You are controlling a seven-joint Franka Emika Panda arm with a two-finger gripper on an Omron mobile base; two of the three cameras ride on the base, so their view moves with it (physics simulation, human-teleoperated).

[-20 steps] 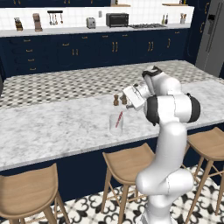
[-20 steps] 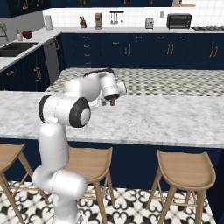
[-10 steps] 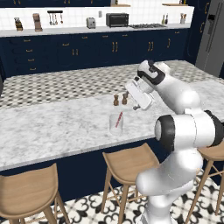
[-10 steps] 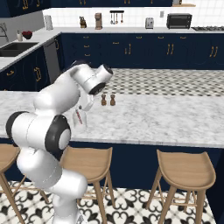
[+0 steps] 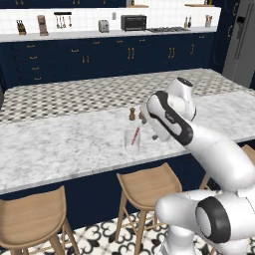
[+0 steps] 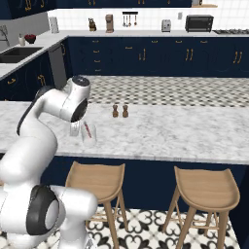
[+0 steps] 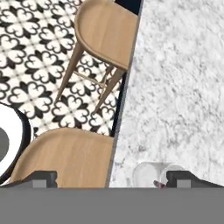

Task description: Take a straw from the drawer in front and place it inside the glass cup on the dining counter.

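Straw (image 5: 135, 136): we see it leaning inside the glass cup (image 5: 132, 141).
Cup: it stands on the dining counter (image 5: 69, 149), near the front edge.
Shakers (image 6: 120, 111): two brown ones stand behind the cup, apart from it.
Hand view: we see the cup's rim, the counter edge and stools (image 7: 103, 30) below.
Gripper (image 7: 111, 179): fingers wide apart, holding nothing.

We see even, bright, flat rendered light with no clear source. Shadows are faint on the marble counter (image 5: 60, 149). No glare. Base views look slightly soft; edges undistorted.
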